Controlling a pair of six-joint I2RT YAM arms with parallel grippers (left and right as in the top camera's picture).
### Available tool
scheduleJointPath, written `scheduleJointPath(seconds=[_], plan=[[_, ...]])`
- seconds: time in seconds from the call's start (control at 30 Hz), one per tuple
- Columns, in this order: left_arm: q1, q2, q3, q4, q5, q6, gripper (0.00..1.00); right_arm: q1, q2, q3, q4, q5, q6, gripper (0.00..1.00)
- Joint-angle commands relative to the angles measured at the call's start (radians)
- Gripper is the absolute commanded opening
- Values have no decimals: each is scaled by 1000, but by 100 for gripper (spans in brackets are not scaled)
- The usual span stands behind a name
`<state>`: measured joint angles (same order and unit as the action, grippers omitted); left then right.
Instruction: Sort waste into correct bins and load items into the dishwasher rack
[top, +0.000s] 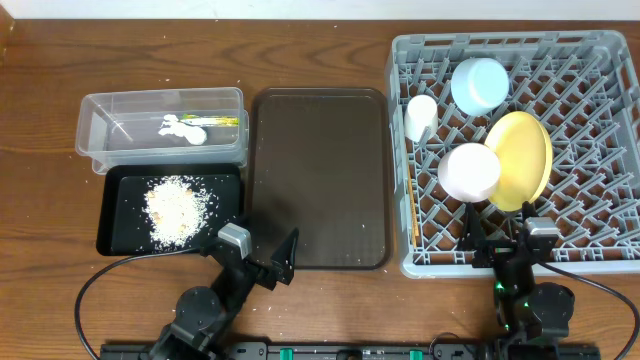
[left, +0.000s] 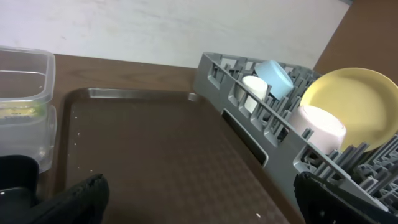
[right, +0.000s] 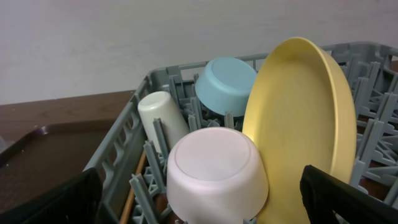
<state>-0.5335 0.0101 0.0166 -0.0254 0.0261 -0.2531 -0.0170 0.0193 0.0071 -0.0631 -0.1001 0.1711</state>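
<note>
Overhead first: everything is looking sorted. The crumbs (top: 177, 208) are lying in the black tray (top: 112, 236). The paper scrap (top: 180, 128) and the wrapper (top: 222, 121) are sitting in the clear tub (top: 98, 120). The dishwasher rack (top: 520, 40) is carrying the pale blue bowl (top: 478, 84), small white cup (top: 420, 116), white bowl (top: 469, 172) and yellow plate (top: 520, 160), with the chopsticks (top: 414, 215) lying along its left wall. My left gripper (top: 270, 264) is hanging over the near edge of the brown serving tray (top: 320, 180). My right gripper (top: 502, 250) is hovering at the rack's near wall.

Left wrist next: my fingers (left: 74, 202) are showing spread wide at the bottom corners, gripping nothing and touching nothing. Only bare serving tray is lying between them, and the rack is standing off to the right.

Right wrist last: these jaws are also gaping wide and empty. The white bowl is sitting upturned just ahead between them, and the plate is leaning upright beside it.

I am judging the step in hand to be backing away and parking. Doing it well is meaning lifting straight up and back, keeping both pairs of jaws released. My right arm is needing the most care, since it is close to the leaning plate, the bowl and the pegs.
</note>
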Motion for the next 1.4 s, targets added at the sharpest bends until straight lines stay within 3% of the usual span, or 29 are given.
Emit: scheduleJointPath(seconds=[0.0,0.87,1.37], plan=[[-5,-8,-13,-46,-20,21,98,-10,0,-2,-4,2,-15,99],[25,-8,-13,-46,-19,20,98,-10,1,-2,-4,2,-15,99],[420,-8,-13,-46,-19,21,98,-10,1,-2,-4,2,-15,99]])
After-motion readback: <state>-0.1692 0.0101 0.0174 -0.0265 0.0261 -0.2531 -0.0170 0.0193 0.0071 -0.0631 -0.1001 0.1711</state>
